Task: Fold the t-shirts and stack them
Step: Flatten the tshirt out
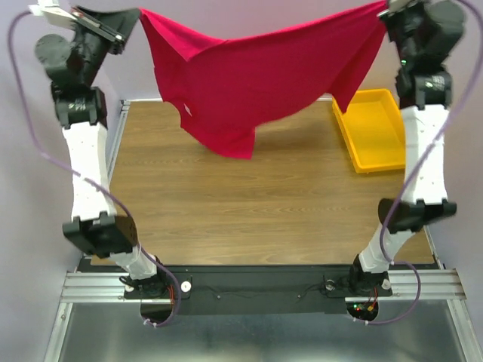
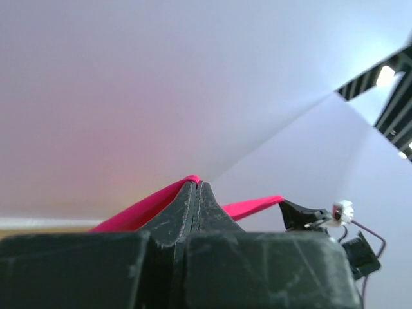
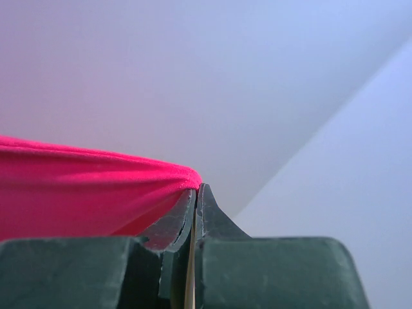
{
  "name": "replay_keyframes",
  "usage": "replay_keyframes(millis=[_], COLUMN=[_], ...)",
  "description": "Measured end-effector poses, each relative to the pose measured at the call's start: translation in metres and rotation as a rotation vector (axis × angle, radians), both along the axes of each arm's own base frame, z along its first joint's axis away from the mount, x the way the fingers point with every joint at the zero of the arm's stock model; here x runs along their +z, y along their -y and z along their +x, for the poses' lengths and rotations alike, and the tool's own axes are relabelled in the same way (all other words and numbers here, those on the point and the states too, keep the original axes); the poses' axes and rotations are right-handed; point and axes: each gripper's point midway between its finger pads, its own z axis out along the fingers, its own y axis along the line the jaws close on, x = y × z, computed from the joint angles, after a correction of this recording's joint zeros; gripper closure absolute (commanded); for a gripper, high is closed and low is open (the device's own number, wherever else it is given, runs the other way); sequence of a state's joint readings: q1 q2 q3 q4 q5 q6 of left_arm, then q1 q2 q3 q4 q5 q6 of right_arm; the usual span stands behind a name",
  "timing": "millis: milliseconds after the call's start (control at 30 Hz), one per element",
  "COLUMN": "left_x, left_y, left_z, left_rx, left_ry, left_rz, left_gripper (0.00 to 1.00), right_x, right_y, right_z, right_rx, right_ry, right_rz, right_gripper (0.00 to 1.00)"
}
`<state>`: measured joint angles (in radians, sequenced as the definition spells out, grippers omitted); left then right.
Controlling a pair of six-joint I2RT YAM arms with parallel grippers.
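Folds hide the shape of the crimson t-shirt [image 1: 249, 83]; I see it sagging between left gripper [image 2: 197, 185], 10 o'clock, and right gripper [image 3: 196, 188], 2 o'clock, both clamped on it.

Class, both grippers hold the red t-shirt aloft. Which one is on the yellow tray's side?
The right gripper: the yellow tray lies beneath its end of the t-shirt; the left gripper holds the opposite end.
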<state>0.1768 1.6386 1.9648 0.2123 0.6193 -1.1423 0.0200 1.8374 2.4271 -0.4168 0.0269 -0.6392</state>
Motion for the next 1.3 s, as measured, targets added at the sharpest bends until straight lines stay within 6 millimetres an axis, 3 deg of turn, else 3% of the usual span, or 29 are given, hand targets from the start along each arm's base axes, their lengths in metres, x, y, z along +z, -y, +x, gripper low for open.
replay_keyframes(millis=[33, 133, 233, 333, 500, 533, 600, 700, 800, 833, 867, 900, 967, 1067, 1100, 1233, 1300], left_x=[0.027, 0.083, 0.144, 0.185, 0.211, 0.214, 0.215, 0.202, 0.157, 0.143, 0.121, 0.092, 0.054, -0.043, -0.089, -0.21, -0.25], left_y=[0.0, 0.001, 0.006, 0.009, 0.007, 0.006, 0.003, -0.003, -0.017, -0.021, -0.027, -0.033, -0.039, -0.054, -0.059, -0.063, -0.061], left_z=[-0.026, -0.086, -0.17, -0.243, -0.313, -0.325, -0.329, -0.304, -0.234, -0.215, -0.185, -0.151, -0.113, -0.037, -0.011, 0.048, 0.068], left_rx=[0.019, 0.068, 0.138, 0.212, 0.303, 0.32, 0.343, 0.353, 0.359, 0.359, 0.361, 0.36, 0.356, 0.359, 0.356, 0.323, 0.305], left_ry=[0.072, 0.235, 0.442, 0.608, 0.747, 0.77, 0.777, 0.725, 0.552, 0.505, 0.432, 0.344, 0.243, 0.009, -0.094, -0.344, -0.407], left_rz=[0.006, 0.015, 0.025, 0.016, -0.013, -0.019, -0.03, -0.034, -0.035, -0.034, -0.034, -0.033, -0.029, -0.02, -0.014, 0.011, 0.033], left_gripper=[1.0, 1.0, 1.0, 1.0, 1.0, 1.0, 1.0, 1.0, 1.0, 1.0, 1.0, 1.0, 1.0, 1.0, 1.0, 1.0, 1.0], right_x=[0.036, 0.104, 0.159, 0.195, 0.215, 0.215, 0.207, 0.174, 0.129, 0.1, 0.076, 0.041, -0.014, -0.101, -0.143, -0.244, -0.291], right_y=[0.0, 0.001, 0.0, -0.002, -0.006, -0.007, -0.011, -0.019, -0.032, -0.037, -0.041, -0.048, -0.056, -0.067, -0.072, -0.082, -0.086], right_z=[-0.03, -0.098, -0.168, -0.221, -0.257, -0.257, -0.248, -0.21, -0.167, -0.141, -0.124, -0.1, -0.068, -0.034, -0.022, 0.005, 0.019], right_rx=[0.002, 0.011, 0.029, 0.053, 0.089, 0.097, 0.113, 0.154, 0.213, 0.237, 0.254, 0.283, 0.315, 0.36, 0.382, 0.425, 0.438], right_ry=[0.087, 0.276, 0.451, 0.579, 0.662, 0.661, 0.632, 0.523, 0.383, 0.302, 0.238, 0.141, 0.006, -0.193, -0.287, -0.496, -0.58], right_rz=[0.011, 0.036, 0.056, 0.074, 0.083, 0.082, 0.079, 0.081, 0.09, 0.1, 0.107, 0.119, 0.135, 0.156, 0.168, 0.205, 0.221], right_gripper=[0.99, 0.99, 0.99, 0.99, 0.99, 0.99, 0.99, 0.99, 0.99, 0.99, 0.99, 0.99, 0.99, 0.99, 0.99, 0.99, 0.99])
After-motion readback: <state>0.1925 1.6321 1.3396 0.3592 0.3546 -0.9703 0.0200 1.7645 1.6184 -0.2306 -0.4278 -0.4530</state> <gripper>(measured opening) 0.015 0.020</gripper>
